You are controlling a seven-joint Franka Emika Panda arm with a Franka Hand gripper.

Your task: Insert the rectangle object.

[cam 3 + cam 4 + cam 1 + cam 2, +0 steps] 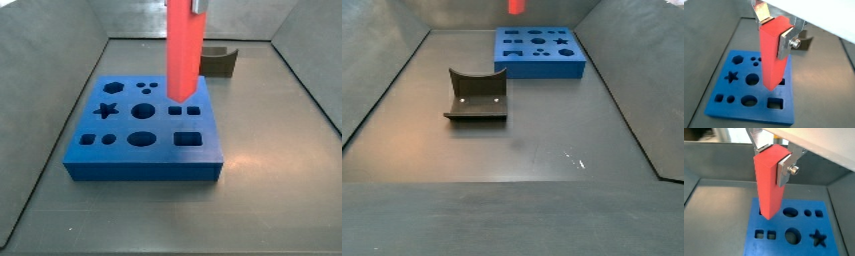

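Nearest the lens in both wrist views is the pincer [776, 31], its flat silver fingers [785, 42] pressed against opposite faces of the rectangle object [773, 55], a smooth red-coral bar with flat sides and square edges that it grips near the upper end. The bar hangs upright, and its lower end sits directly over the blue block [734, 95], well above the block's top face; it does not touch the surface. In a wrist view [771, 183] the same grip shows, one finger plate carrying a round screw head. The blue block [140, 160] is a thick matte slab lying flat on the grey bench [267, 190], its top pierced with cutouts: a star, circles of several sizes, squares and a rectangle. In a side view the bar [183, 50] rises over the block's half farther from the camera. Beyond the block in that view lies the dark olive curved piece [221, 62], well apart from it in a side view [476, 95], a U-shaped cradle with a smooth hollow.
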